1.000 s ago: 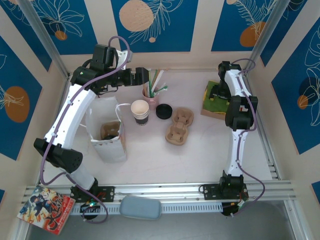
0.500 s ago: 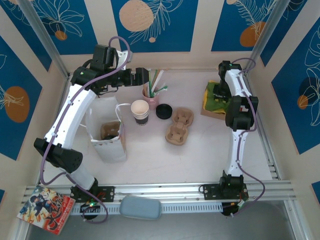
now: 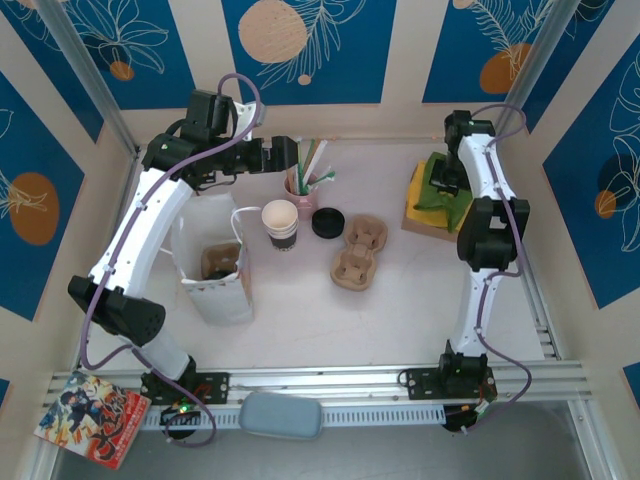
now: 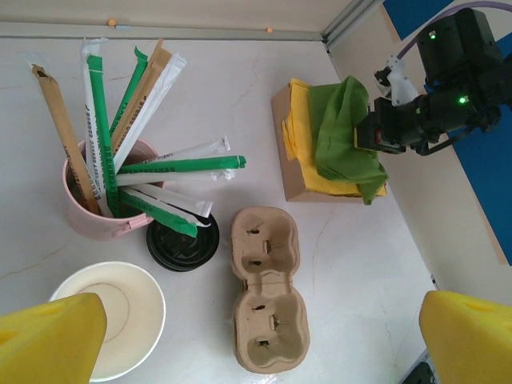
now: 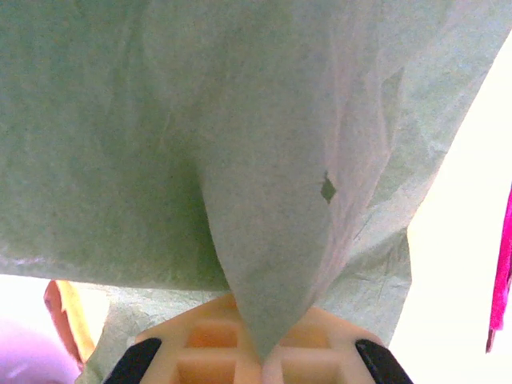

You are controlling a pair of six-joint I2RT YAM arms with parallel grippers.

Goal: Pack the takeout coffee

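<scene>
plainly, left jaws wide apart by the straw cup (image 4: 98, 218), right jaws tight on the green napkin (image 4: 340, 148)

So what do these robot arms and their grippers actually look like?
Both arms are slim white tubes linked by chunky black joints. A lilac cable runs along the left arm and the right arm. The left gripper has a black body and bright yellow fingers; the right gripper is black too, with small green lights glowing on the wrist behind it.
</scene>
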